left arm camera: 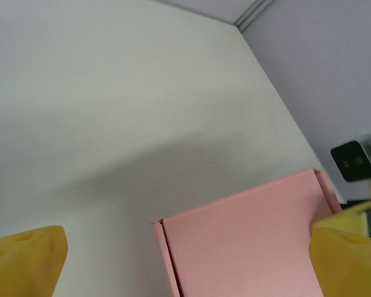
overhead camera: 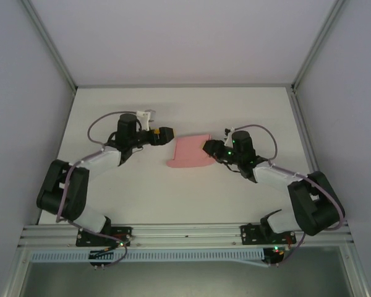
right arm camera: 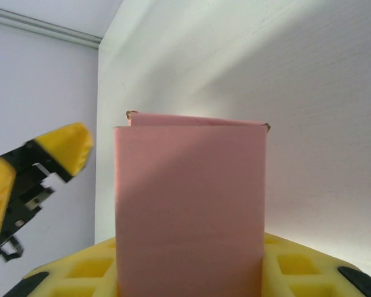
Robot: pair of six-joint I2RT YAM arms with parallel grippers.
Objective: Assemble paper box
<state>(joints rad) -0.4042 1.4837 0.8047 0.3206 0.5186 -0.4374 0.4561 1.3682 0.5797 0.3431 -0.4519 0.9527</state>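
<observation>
Top external: both arm bases sit at the near edge of the white table (overhead camera: 173,198). At mid-table the paper box (overhead camera: 188,151), pale pink, is held up off the surface between the two grippers. The right gripper (overhead camera: 209,148) is at the box's right edge, clamped on it. The left gripper (overhead camera: 167,134) is just beside the box's upper-left corner, apart from it, with its jaws spread.

Right wrist: yellow fingers (right arm camera: 80,266) sit on either side of the paper box (right arm camera: 188,198), with a pink panel pinched between them and reaching away from the jaws. A second pink layer peeks out past its far edge. One yellow fingertip of the left gripper (right arm camera: 65,148) shows off to the left, clear of the card.

Left wrist: yellow fingertips (left arm camera: 25,260) sit in the bottom corners, wide apart and released, grasping nothing. The paper box (left arm camera: 247,241) is held in the air just beyond them, with a narrow creased flap along its left edge.

Farther out is bare table, then grey walls (overhead camera: 173,37).
</observation>
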